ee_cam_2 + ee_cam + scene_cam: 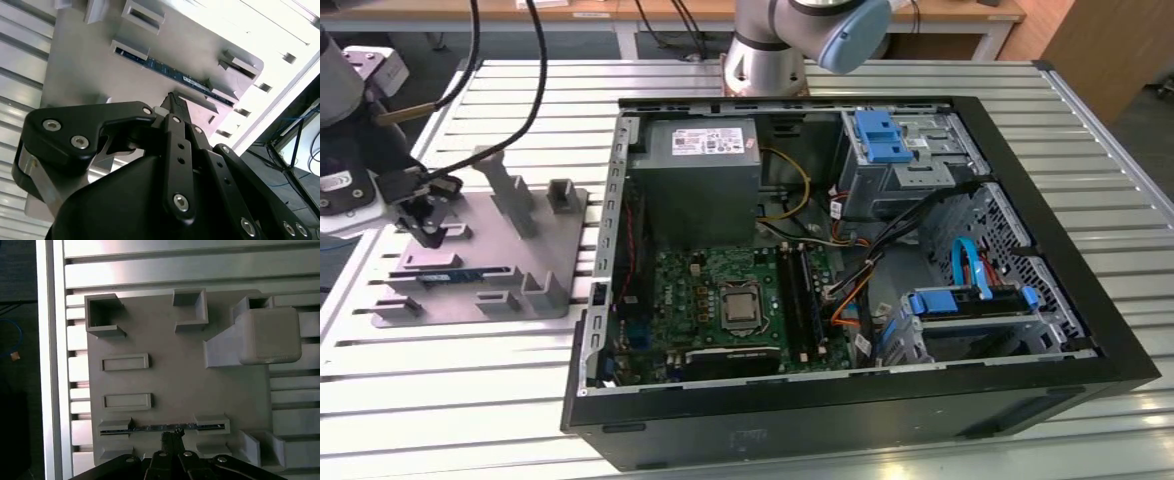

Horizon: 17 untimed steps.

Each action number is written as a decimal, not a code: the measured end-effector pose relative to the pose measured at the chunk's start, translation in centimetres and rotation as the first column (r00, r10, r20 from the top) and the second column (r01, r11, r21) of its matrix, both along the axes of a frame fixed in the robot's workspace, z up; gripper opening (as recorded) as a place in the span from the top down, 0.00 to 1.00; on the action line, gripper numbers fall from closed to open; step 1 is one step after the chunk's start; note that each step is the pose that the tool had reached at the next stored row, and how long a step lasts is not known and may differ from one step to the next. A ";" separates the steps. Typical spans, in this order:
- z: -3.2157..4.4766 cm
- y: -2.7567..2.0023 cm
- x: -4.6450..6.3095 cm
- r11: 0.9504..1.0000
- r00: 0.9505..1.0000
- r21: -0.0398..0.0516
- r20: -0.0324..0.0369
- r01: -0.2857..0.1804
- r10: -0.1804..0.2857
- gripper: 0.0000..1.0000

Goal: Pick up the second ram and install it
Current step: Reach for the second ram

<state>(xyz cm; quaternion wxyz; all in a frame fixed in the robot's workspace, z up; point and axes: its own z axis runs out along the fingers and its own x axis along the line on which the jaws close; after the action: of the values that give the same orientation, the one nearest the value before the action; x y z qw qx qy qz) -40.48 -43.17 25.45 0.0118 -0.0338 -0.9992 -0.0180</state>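
The pick-up step is in hand, and by my reading the grasp is not yet made. The second ram [165, 428], a thin, long, dark blue memory stick, stands on edge in two low holder blocks [212, 424] of the flat grey plastic fixture plate [190, 370]. The plate lies on the slatted aluminium bench [427, 370], at about nine o'clock from the open black computer case [854, 420] in the exterior view.

The black end effector [170, 438] hangs over the plate with its tips just beside the stick's mid-length. Its fingers are drawn together, the tips meeting or very nearly so, and they hold nothing. Whether they touch the board's upper edge is hard to tell.

A grip on so thin an edge calls for the fingers to part, straddle the board squarely near its middle and keep clear of both blocks, so that it lifts straight out.

The first wrist view looks straight down on the stick's edge and shows how the tips line up with it. The second wrist view gives the end effector [172, 101] from the side, with the second ram [175, 76] slanting beyond. The exterior view adds the green motherboard [707, 300] and its long black slots [803, 300] at about three o'clock from the end effector [427, 228], well apart from it.
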 end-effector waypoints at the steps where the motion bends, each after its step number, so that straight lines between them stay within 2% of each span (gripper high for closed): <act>1: -0.20 0.00 0.0 1.000 1.000 0.000 0.000 -0.013 0.013 0.90; 5: -0.91 0.00 0.0 0.997 0.997 0.000 0.000 -0.080 0.080 0.90; 17: -2.97 -0.03 0.0 0.997 0.997 0.000 0.000 -0.081 0.081 0.90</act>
<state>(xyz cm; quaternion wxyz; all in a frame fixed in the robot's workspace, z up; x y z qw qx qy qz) -40.44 -43.20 22.48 0.0125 0.0069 -0.9997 -0.0175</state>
